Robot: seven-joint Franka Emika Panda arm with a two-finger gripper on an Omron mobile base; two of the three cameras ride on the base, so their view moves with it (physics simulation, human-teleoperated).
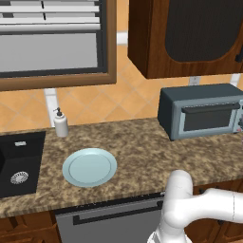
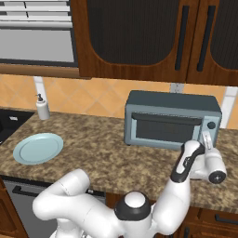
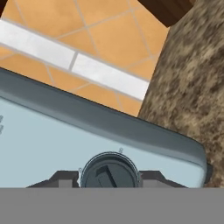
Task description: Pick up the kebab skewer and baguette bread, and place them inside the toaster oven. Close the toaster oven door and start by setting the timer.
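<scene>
Fingers sat either side of the round timer knob (image 3: 109, 171) in hand view, closed in on it, apparently pinching; contact itself was cut off at the frame's bottom edge; knob's pointer bar ran diagonal betw. the tips; gripper (image 2: 206, 139) was at the toaster oven (image 2: 171, 120) front, right end; toaster oven door (image 2: 165, 128) looked shut; plate (image 1: 89, 166) lay well apart to the left; skewer & bread presumably inside, glass too dark to tell.
</scene>
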